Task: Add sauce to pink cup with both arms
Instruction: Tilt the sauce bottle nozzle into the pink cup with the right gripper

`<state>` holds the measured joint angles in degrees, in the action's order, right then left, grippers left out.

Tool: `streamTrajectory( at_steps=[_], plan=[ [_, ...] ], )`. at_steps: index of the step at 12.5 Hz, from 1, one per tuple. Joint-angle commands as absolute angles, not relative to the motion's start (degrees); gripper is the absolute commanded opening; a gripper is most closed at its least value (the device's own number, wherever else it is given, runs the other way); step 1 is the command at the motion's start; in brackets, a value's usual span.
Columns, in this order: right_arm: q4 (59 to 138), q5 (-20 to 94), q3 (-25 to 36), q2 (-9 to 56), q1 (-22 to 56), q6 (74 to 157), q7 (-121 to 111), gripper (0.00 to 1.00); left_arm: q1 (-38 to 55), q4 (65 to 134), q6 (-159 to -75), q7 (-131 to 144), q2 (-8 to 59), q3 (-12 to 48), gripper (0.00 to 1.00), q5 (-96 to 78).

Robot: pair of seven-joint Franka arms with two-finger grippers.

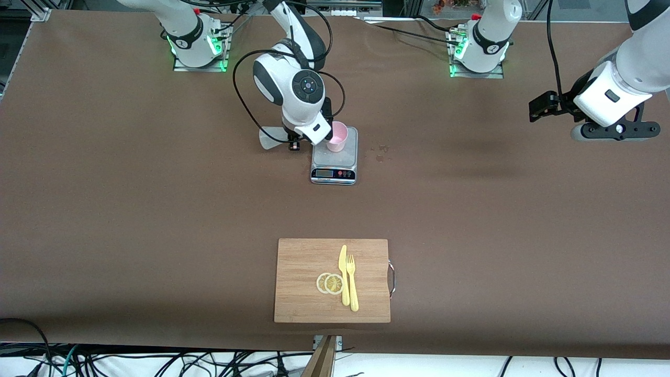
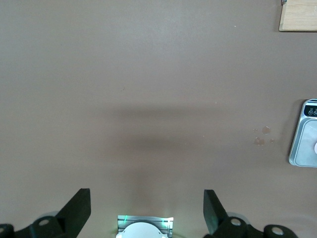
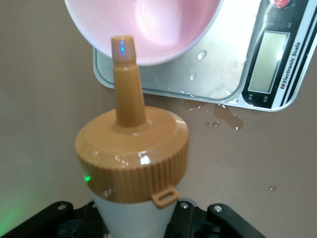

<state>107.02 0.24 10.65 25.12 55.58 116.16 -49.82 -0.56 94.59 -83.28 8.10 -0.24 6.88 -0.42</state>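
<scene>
Right now the right end effector (image 1: 294,142) is clamped on the sauce (image 3: 132,148), holding the bottle tipped over the counter (image 1: 157,209) beside the scale (image 1: 335,162), with the nozzle aimed at the rim of the pink cup (image 1: 337,136). The cup stands on the scale's platform, at the part farther from the front camera.

Risks, as I judge them: in the right wrist view the nozzle tip overlaps the cup's lip rather than sitting clearly inside the mouth, so a squeeze from here could send sauce down the outside wall or onto the platform, which already carries droplets. A push of the nozzle against the rim could tip or slide the light cup, since nothing steadies it. The left end effector (image 2: 147,208) hangs with its fingers spread over bare counter toward the left arm's end, well apart from the cup, so it gives no support yet.

Count: one bottle, one cup, one scale, one cutting board (image 1: 333,280), two lemon slices (image 1: 330,283), one knife (image 1: 343,275), one fork (image 1: 353,283), and two arms.
</scene>
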Motion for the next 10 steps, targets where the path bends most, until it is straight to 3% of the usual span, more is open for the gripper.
streamTrajectory(
  at_steps=[1, 4, 10],
  plan=[
    [106.96, -0.79, 10.9, 24.43, 55.9, 115.93, -49.04, 0.2, -1.05, 93.96, -82.44, 7.82, -0.35, 6.86, 1.0, -2.02],
    [106.96, -0.79, 10.9, 24.43, 55.9, 115.93, -49.04, 0.18, -1.06, 94.04, -82.44, 7.73, -0.35, 6.77, 1.0, -2.02],
    [106.96, -0.79, 10.9, 24.43, 55.9, 115.93, -49.04, 0.0, -0.97, 93.78, -82.35, 7.82, -0.26, 7.03, 1.0, -2.02]
  ],
)
